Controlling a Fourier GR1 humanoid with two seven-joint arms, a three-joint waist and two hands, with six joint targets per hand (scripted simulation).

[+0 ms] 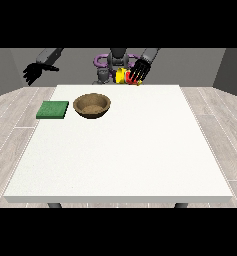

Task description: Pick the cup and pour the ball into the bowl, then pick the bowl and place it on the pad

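Note:
A yellow and red cup (123, 76) is at the table's far edge, just in front of the robot's body. The hand at the view's right (141, 67) is on the cup, its dark fingers (135, 76) lying across the red part. The cup seems to be just above the table top. I cannot see the ball. A brown bowl (92, 105) stands upright on the table's far left part, and nothing shows inside it. Left of the bowl lies the flat green pad (53, 109). The hand at the view's left (34, 72) hangs open off the table's far left corner.
The white table (125, 150) stretches from the bowl towards the camera. The robot's torso (112, 62) stands behind the far edge. Grey plank floor surrounds the table.

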